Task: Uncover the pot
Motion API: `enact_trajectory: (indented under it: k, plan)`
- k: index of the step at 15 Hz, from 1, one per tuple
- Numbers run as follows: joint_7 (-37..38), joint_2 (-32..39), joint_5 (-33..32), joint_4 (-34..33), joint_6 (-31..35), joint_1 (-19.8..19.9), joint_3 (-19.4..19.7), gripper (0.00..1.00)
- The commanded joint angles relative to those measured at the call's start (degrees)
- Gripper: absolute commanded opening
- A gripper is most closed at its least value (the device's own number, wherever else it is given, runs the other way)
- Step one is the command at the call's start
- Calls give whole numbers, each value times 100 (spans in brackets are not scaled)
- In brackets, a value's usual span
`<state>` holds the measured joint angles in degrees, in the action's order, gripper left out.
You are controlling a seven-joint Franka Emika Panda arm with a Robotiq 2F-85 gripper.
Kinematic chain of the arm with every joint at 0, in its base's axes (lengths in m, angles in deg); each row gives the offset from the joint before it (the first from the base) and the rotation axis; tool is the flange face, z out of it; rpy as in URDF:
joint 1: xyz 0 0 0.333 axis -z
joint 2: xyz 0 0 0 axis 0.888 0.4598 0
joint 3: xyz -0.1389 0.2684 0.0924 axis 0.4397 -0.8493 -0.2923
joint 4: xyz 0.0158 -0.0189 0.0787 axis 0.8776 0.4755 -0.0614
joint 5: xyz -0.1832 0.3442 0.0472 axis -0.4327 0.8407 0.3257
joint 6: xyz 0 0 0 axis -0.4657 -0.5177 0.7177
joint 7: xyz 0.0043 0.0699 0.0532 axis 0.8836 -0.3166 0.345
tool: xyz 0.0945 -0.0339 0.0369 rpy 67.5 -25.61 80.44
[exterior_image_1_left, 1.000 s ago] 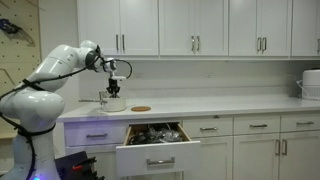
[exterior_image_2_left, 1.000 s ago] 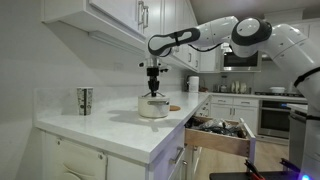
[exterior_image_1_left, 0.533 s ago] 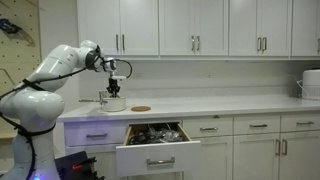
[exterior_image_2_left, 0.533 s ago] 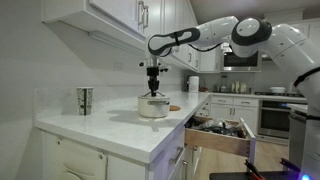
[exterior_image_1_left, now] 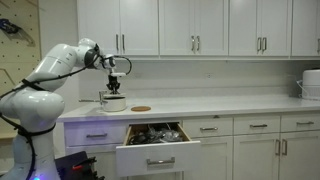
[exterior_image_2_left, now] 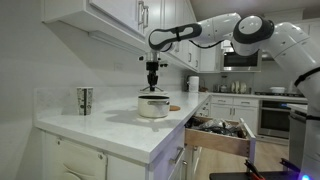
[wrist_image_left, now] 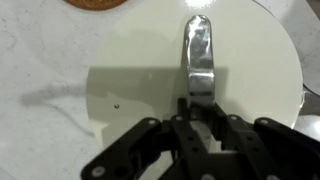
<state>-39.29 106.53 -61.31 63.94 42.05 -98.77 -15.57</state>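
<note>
The pot [exterior_image_1_left: 113, 104] is small, round and whitish-silver, and stands on the white counter in both exterior views [exterior_image_2_left: 153, 108]. My gripper [wrist_image_left: 198, 104] hangs straight above it [exterior_image_1_left: 114, 87] [exterior_image_2_left: 153, 84]. It is shut on the chrome handle [wrist_image_left: 198, 50] of the round white lid [wrist_image_left: 130, 75]. The lid looks raised a little off the pot's rim. In the wrist view the lid hides the pot's inside.
A flat brown disc [exterior_image_1_left: 141, 108] [exterior_image_2_left: 176, 108] lies on the counter beside the pot. An open drawer [exterior_image_1_left: 155, 141] [exterior_image_2_left: 222, 137] full of utensils juts out below. A patterned cup [exterior_image_2_left: 85, 100] stands farther along. Upper cabinets [exterior_image_1_left: 160, 25] hang above.
My gripper has risen slightly, still shut on the lid's handle, and the lid has come up a little with it. The pot has stayed in place.
</note>
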Motion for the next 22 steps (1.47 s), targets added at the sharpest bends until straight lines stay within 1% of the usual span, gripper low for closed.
enact_trajectory:
  k: [1, 3, 4, 8, 15, 20, 22]
  plan:
    - [261, -210, -227, -167, 11, -114, 85, 6]
    - [312, -166, -356, -336, -65, -131, 114, 6]
    - [364, -92, -393, -509, -133, -174, 184, 6]
    - [512, 41, -540, -859, -214, -156, 390, 6]
    - [680, 341, -487, -1472, -432, 6, 738, 6]
    - [648, 596, -412, -1856, -629, 189, 866, 6]
    - [601, 700, -330, -2021, -739, 319, 883, 6]
